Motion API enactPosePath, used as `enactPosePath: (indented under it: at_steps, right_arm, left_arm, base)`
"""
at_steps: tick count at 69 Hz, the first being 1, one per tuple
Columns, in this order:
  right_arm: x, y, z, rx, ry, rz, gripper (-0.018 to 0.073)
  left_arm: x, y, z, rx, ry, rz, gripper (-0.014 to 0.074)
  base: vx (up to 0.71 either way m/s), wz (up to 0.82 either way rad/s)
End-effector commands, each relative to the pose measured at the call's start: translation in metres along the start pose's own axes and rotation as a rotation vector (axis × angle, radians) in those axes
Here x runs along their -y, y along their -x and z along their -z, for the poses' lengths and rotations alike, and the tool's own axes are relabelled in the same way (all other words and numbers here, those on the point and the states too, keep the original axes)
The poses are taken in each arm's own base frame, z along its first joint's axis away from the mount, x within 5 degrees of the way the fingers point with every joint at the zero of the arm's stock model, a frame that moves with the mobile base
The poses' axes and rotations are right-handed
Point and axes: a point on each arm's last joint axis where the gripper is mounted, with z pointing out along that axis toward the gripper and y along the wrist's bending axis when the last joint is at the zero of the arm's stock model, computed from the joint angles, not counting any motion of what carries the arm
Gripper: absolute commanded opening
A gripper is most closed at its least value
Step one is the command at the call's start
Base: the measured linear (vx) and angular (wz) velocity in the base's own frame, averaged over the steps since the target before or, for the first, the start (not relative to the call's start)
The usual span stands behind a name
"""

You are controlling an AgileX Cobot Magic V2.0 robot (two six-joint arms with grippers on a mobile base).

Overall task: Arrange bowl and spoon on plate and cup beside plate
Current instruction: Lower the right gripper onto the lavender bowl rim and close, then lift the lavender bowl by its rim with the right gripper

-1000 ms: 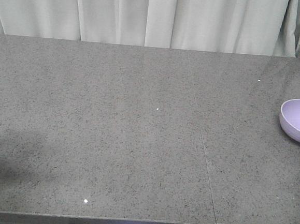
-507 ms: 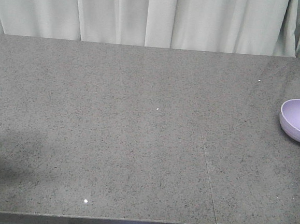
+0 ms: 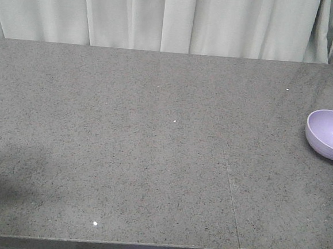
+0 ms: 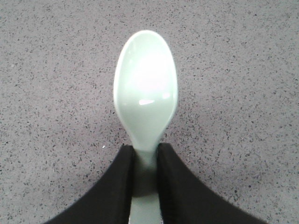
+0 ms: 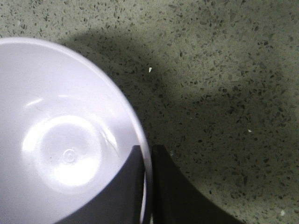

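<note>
Left wrist-mounted view: the left hand (image 4: 145, 151) is closed narrowly on the spoon (image 4: 145, 93), its two black fingers (image 4: 122, 177) pressing either side of the flat handle just behind the scoop. The pale green scoop faces up and points away from the hand, over the speckled grey counter (image 4: 243, 70). The spoon is lifted off the counter. In the front-facing view the spoon shows at the left edge of the picture, mostly cut off, with a dark bit of the hand just nearer than it.

The right hand (image 5: 148, 150) pinches the rim of the bowl (image 5: 60, 140), with one finger inside the wall and the other outside, the gap between them only as wide as the wall. The lavender bowl is upright and glossy inside. In the front-facing view it stands at the right end of the counter, partly out of frame and well apart from the spoon. A pale curtain (image 3: 163, 17) hangs behind the counter's far edge.
</note>
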Motion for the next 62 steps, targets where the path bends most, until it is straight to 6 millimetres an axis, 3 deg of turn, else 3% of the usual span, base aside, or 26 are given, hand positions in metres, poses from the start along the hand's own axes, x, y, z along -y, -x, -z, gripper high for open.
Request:
enactPosePath:
  at_steps: [1,29,50,62]
  right_arm:
    - [-0.008,0.013,0.033,0.125,-0.010,0.014,-0.0006]
    - [-0.036,0.012,0.081,0.218,0.070,0.047,-0.0003]
    - [-0.105,0.004,0.100,0.212,0.144,0.193,-0.0003]
    - [-0.147,-0.016,0.119,0.231,0.189,0.286,-0.0002]
  left_arm:
    - [0.000,0.010,0.012,0.098,-0.001,0.007,0.0055]
    - [0.000,0.010,0.012,0.098,-0.001,0.007,0.0055]
    - [0.000,0.010,0.012,0.098,-0.001,0.007,0.0055]
    - [0.000,0.010,0.012,0.098,-0.001,0.007,0.0055]
  base:
    - [0.00,0.00]
    - [0.00,0.00]
    - [0.00,0.00]
    - [0.00,0.00]
